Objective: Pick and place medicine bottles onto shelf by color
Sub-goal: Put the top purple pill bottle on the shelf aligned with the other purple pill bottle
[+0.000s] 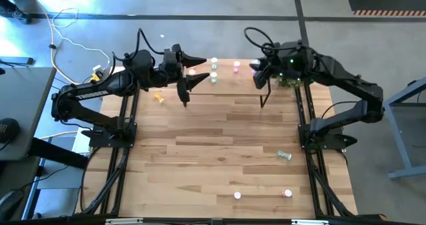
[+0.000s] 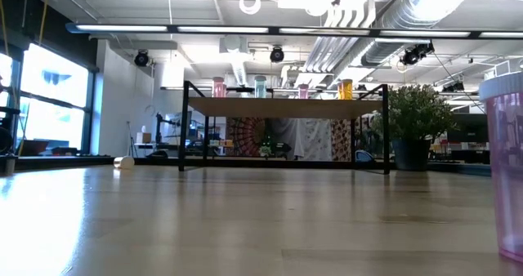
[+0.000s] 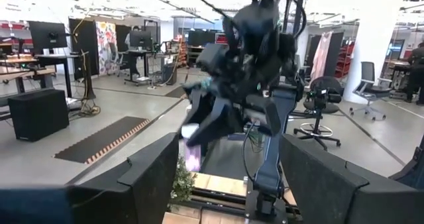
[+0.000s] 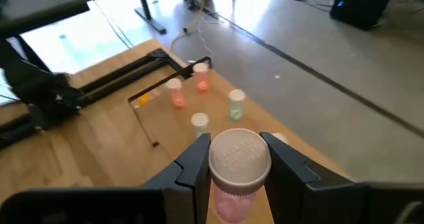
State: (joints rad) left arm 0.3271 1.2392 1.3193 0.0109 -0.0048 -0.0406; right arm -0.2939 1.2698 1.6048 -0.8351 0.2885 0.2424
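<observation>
While my right gripper (image 4: 233, 159) hangs over the far right end of the shelf (image 2: 286, 107), its fingers are closed on a pink medicine bottle (image 4: 238, 168), white cap up, gripped by the sides so it stays upright for setting down. I judge it is headed for the pink bottle in the row, since the bottles go onto the shelf by colour. My left gripper (image 1: 193, 70) is raised beside the left end of the shelf, fingers spread wide with nothing between them, waiting clear of the drop zone. Bottles already on the shelf stand upright in a line by colour: the low view shows a red one (image 2: 219, 86), a green one (image 2: 260, 86), a pink one and an orange one (image 2: 346, 89) from the side. High view adds what the low view misses: an orange bottle lying on the table (image 1: 158, 98) near the left arm, a green bottle on its side (image 1: 284, 156) by the right arm's base, and two pink ones at the near edge (image 1: 237, 196) still to be sorted. The right wrist view shows the grip itself. Left wrist view looks across at the right arm with the pink bottle under it. Potted plant (image 2: 413, 111) stands to the right of the shelf.
</observation>
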